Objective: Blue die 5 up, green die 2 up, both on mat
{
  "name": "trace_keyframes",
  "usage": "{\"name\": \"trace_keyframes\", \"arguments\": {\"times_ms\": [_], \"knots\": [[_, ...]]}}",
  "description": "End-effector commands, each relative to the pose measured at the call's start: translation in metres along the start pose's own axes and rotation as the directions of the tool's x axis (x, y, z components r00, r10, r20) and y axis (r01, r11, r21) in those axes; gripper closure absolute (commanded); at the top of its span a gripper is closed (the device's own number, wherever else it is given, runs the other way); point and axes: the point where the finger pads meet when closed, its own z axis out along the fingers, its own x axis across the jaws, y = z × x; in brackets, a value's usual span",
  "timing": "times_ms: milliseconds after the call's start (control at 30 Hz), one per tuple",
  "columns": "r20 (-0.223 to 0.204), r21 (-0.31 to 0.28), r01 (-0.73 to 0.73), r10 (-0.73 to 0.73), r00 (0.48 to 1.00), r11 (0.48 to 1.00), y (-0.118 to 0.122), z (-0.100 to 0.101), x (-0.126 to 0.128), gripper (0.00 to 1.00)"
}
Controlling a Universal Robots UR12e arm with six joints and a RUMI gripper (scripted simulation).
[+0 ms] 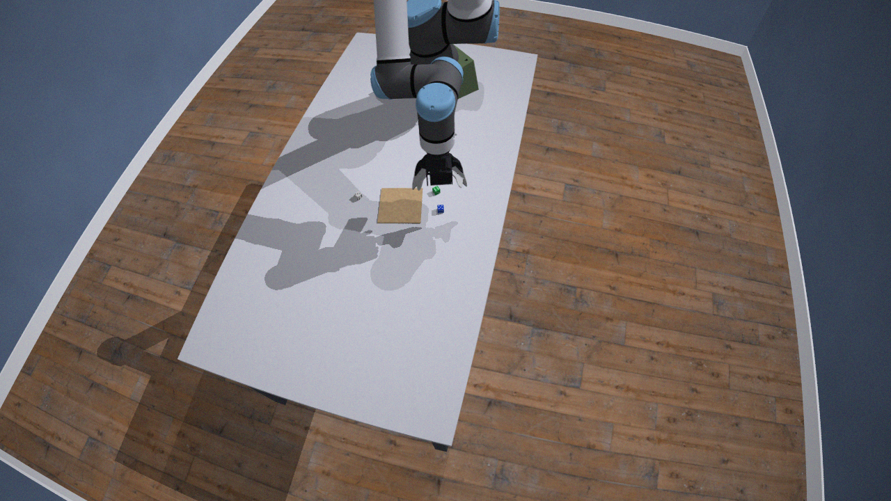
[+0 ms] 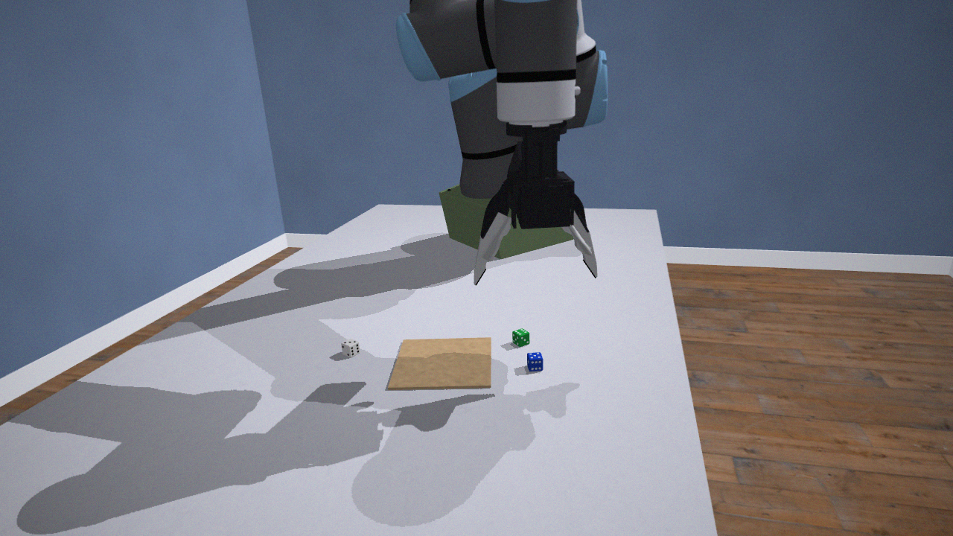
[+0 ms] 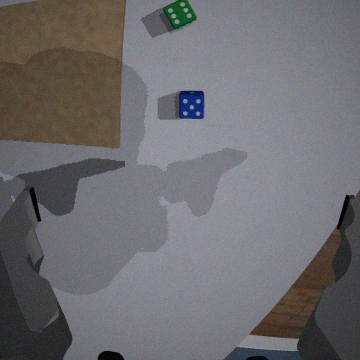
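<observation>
My gripper (image 1: 440,185) (image 2: 536,276) (image 3: 189,195) is wide open and empty, high above the table. The blue die (image 1: 440,209) (image 2: 534,362) (image 3: 192,105) sits flat on the table right of the mat, with 5 on top. The green die (image 1: 436,190) (image 2: 520,338) (image 3: 180,13) sits flat behind it, turned at an angle, with 6 on top. The tan mat (image 1: 399,214) (image 2: 439,373) (image 3: 65,105) bears no die. The white die (image 1: 357,196) (image 2: 350,348) sits flat left of the mat; its top number is too small to read surely.
The white table (image 1: 349,323) (image 2: 613,452) (image 3: 270,100) carries everything, and its right edge lies beyond the blue and green dice. The green robot base (image 1: 468,74) (image 2: 466,223) stands at the back. Arm shadows cross the table and mat.
</observation>
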Motion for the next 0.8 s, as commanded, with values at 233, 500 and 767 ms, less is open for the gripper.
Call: {"name": "trace_keyframes", "arguments": {"times_ms": [233,500,767], "knots": [[0.0,-0.001,0.205,-0.205,0.979,0.979,-0.002,0.005,-0.001,0.0],[0.001,-0.001,0.403,-0.403,0.915,0.915,-0.004,0.011,-0.002,0.0],[0.001,-0.001,0.618,-0.618,0.786,0.786,-0.005,0.018,-0.003,0.0]]}}
